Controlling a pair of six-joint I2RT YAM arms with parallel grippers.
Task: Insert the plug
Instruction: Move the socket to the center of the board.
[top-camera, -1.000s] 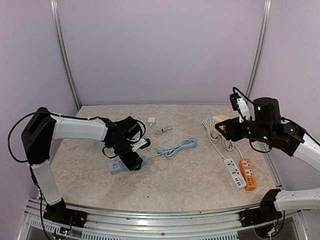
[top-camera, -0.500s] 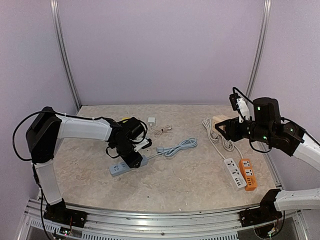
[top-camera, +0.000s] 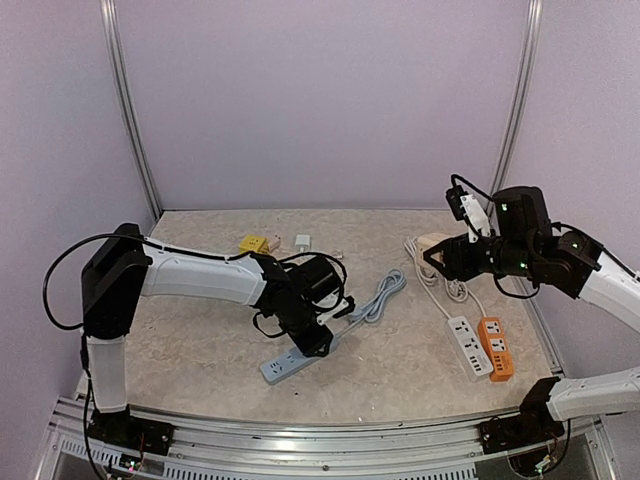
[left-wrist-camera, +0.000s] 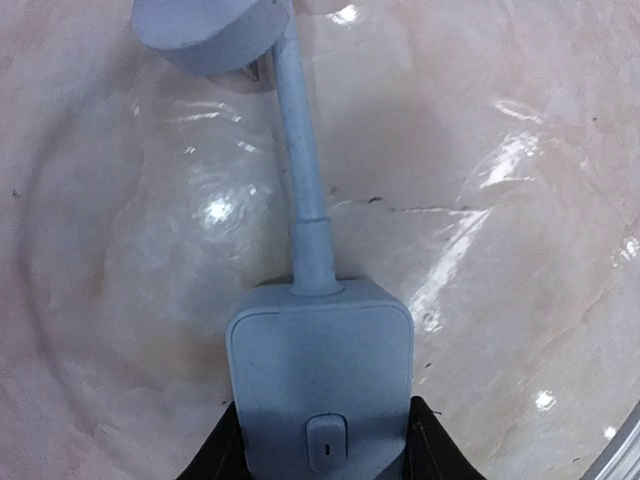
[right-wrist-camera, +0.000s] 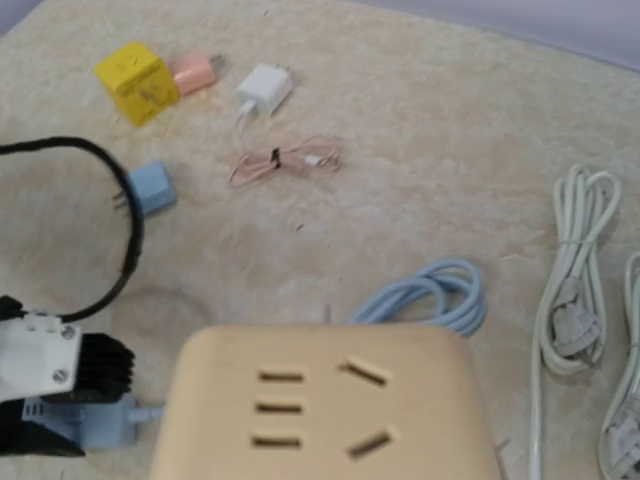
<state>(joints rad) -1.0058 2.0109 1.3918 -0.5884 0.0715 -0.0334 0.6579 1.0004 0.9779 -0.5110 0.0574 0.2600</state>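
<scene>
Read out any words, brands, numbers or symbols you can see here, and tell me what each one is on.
None can be read.
On the yellow cube adapter: faint marks, too blurred to read.
On the blue power strip: no print, only a small button.
On the beige socket block: slots only, no lettering.
On the white power strip and orange power strip: too small to tell.

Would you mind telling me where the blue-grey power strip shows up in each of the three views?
Top external: blue-grey power strip lies low, left of centre, on the table.
Left wrist: bottom centre, its cord end pointing up.
Right wrist: bottom-left corner, only its end showing.
Shared landmark: its light-blue cord.
</scene>
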